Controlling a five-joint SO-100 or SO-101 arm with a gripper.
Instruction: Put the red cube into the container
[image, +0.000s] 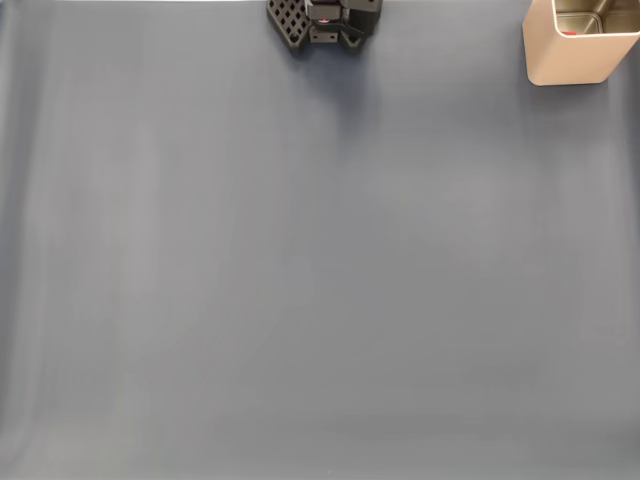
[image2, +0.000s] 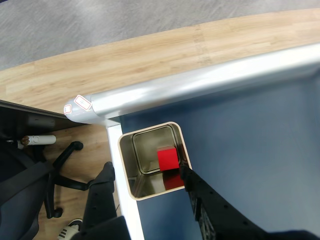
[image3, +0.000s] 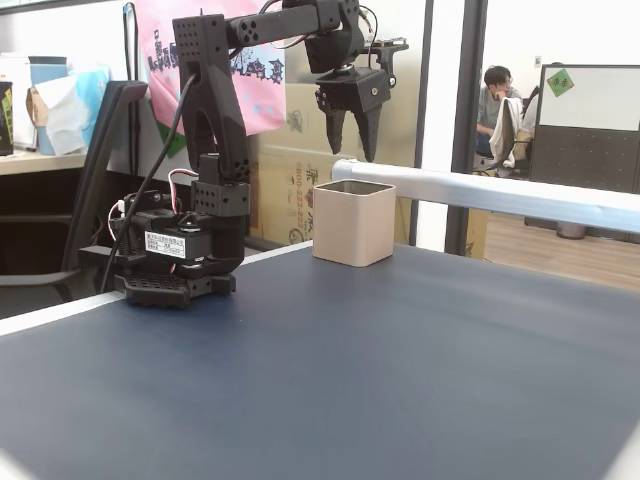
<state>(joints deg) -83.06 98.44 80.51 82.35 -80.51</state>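
Since the red cube already sits inside the container, seen from the wrist view against the shiny metal lining with its red reflection on the near wall, the relation that matters now is plain: the cube lies straight below the gripper, which hangs above the container's open mouth in a fixed view from the side. Its two dark fingers point downward and stand apart with nothing between them, so the hand is released. A sliver of red shows inside the container in a fixed view from above as well, at the top right corner of the dark blue mat. Being a cube, it has no long axis to speak of, and with one arm there is no question of which is nearer. To my eye the task looks done, but the coming move is downward, bringing the fingers over the beige rim. As for writing, a white label on the arm's base carries print too small to read, and a small red-and-white sticker on the metal rail is likewise unreadable.
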